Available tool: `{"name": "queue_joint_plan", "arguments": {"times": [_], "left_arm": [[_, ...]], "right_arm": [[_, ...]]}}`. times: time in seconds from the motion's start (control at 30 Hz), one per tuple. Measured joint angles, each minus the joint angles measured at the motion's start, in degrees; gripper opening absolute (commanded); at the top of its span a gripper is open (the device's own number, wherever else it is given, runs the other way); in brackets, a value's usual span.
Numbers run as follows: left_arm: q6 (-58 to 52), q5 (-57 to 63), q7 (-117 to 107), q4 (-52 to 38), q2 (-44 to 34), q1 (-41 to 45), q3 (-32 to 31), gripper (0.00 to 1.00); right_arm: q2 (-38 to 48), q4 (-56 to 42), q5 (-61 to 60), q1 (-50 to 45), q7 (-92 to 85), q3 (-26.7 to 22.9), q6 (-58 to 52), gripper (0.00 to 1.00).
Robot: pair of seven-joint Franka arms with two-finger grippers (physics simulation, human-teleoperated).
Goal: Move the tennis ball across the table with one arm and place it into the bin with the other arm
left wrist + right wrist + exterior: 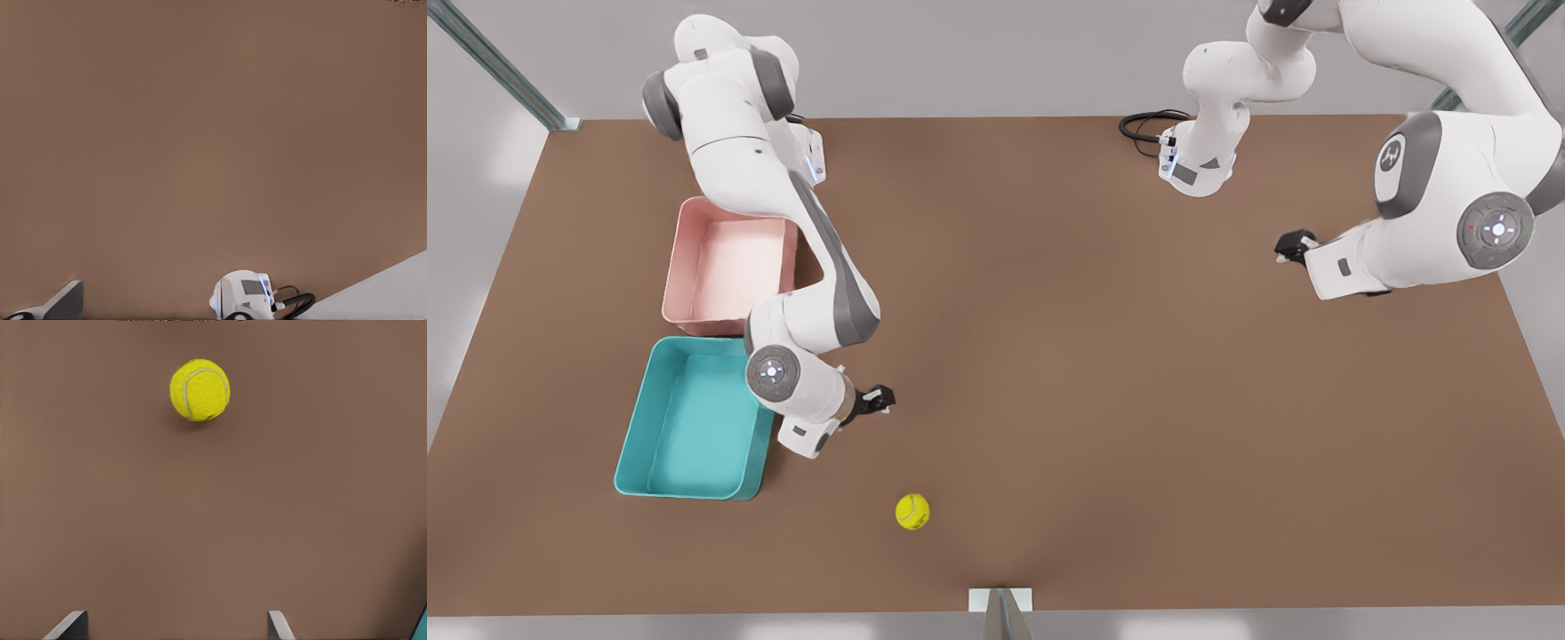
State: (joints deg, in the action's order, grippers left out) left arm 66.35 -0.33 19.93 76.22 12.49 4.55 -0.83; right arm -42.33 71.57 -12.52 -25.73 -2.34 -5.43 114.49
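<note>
The right gripper [876, 398] hangs over the table [1049, 356], just beside the teal bin [633, 427], on the front view's left. It is open and holds nothing. In the right wrist view its two fingers [70, 623] are wide apart with bare table between them. The left gripper [1291, 245] hangs over the table on the front view's right, well apart from the ball. I cannot tell if it is open or closed. It holds nothing.

There are two arms, two grippers, two bins and one ball. The pink bin [679, 258] is next to the teal bin, on its far side. Both bins have nothing in them.

The ball [912, 512] sits on the table near the front edge. It is near the right gripper and near the teal bin, but it touches neither. The ball is round, so it has no long side and points no way.

The right wrist view shows the curved seam on the ball [199, 390], with a small shadow under it. That view also shows a bit of teal at its edge. The left wrist view shows bare table, the base [241, 297] of the left arm and a black cable [297, 303] by it. The front view shows both arms and both bins together.
</note>
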Motion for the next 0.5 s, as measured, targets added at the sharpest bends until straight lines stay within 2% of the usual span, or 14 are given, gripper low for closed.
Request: {"name": "queue_joint_plan", "arguments": {"times": [0.13,0.23,0.37,0.5], "left_arm": [[-1.02,-0.03,-5.20,0.00,0.50,-0.35,0.04,1.00],[-1.42,-0.04,-8.41,0.00,0.59,-0.32,0.01,1.00],[-1.70,-0.04,-11.94,0.00,0.82,-0.34,0.01,1.00],[-1.84,-0.05,-14.76,0.00,0.87,-0.33,0.04,1.00]], "right_arm": [[-14.38,-13.59,-1.23,-1.10,0.08,0.01,13.67,1.00],[-21.40,-20.49,-1.60,-1.10,0.20,-0.47,20.59,1.00],[-26.10,-23.77,-1.66,-0.98,0.01,-3.62,28.10,1.00],[-28.45,-25.03,-1.64,-1.04,-0.17,-4.00,33.67,1.00]]}}
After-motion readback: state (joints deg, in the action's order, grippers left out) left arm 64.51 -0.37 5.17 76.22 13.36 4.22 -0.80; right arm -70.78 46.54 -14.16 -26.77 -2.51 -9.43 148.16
